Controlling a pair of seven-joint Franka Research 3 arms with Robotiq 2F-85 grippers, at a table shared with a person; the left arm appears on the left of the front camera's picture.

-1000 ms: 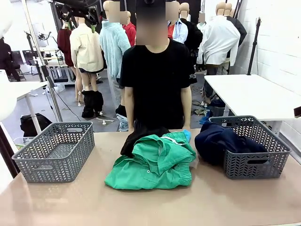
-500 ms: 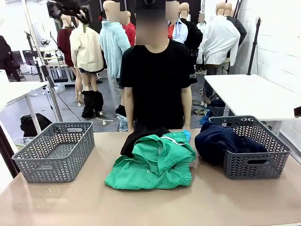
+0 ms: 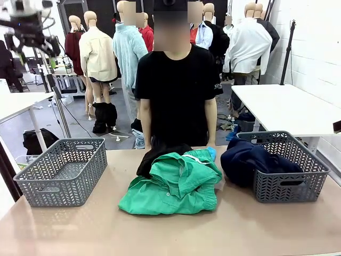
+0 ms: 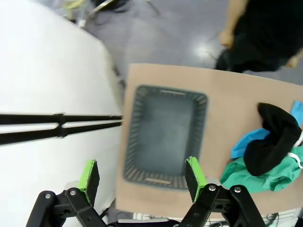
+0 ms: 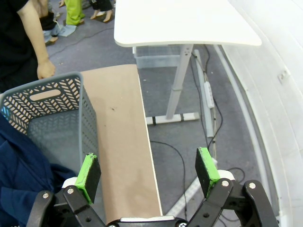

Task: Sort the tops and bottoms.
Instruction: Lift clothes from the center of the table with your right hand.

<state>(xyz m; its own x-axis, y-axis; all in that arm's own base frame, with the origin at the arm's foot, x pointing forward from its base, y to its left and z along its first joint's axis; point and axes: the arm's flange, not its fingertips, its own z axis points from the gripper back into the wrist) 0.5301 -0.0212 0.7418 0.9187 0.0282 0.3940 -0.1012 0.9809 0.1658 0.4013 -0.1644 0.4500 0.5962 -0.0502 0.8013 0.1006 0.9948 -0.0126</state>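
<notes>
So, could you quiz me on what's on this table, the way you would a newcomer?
1. True or false: the dark navy garment lies in the right basket, with part of it draped over the rim.
2. What does the left basket hold? A) nothing B) one garment C) two garments
3. Fill in: the left gripper and the right gripper both have their jaws ____.
Key: 1 true; 2 A; 3 open.
</notes>
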